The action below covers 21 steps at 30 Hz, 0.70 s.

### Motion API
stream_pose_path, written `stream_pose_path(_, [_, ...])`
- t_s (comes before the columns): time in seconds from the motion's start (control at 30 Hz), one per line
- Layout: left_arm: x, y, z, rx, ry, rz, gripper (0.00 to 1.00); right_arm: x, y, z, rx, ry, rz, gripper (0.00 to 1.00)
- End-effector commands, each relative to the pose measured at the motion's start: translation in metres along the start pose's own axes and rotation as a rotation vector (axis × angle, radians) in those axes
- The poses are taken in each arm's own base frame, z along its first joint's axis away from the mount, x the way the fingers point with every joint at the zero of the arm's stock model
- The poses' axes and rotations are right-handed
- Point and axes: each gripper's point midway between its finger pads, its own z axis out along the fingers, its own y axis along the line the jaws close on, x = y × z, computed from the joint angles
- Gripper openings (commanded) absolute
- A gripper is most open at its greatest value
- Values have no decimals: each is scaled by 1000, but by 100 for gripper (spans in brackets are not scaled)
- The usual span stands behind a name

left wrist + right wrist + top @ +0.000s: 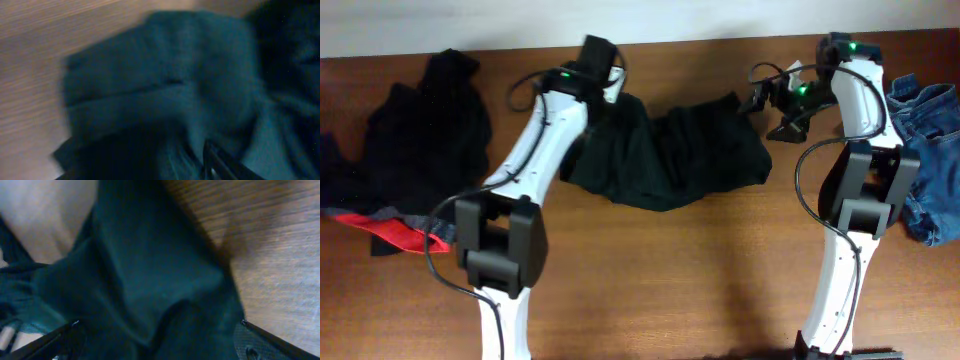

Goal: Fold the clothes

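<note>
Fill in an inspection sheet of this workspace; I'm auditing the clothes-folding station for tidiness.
Surface: brown wooden table.
Job's things: black garment spread at centre; black pile with red-and-grey edge at left; blue jeans at right edge.
Clutter: nothing seen.
Tools: left tool over centre garment's left end, state unclear; right tool open over its right end.
Cables: black cable loops along both arms.
Surroundings: pale wall beyond far edge.

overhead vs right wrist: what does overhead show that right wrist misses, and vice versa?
Only overhead: the denim jeans at the table's right edge, and the black pile with a red-and-grey edge at left. Only right wrist: close-up folds and creases under the open right claw. Both: the middle black garment on the wooden table.
</note>
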Motion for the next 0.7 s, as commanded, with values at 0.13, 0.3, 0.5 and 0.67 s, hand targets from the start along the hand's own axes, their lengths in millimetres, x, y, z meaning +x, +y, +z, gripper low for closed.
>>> stream_pose_path(0.13, [-25, 40, -43, 31, -112, -152, 1, 12, -12, 20, 12, 53, -140, 83])
stream_pose_path(0.3, [-26, 47, -45, 13, -119, -160, 1, 1, 2, 6, 52, -5, -227, 82])
stream_pose_path(0.5, [-31, 60, -64, 3, -158, -181, 1, -15, 25, -38, 209, -126, -323, 90])
stream_pose_path(0.67, [-32, 59, -81, 3, -179, -179, 83, -3, 55, -37, 253, -113, -388, 94])
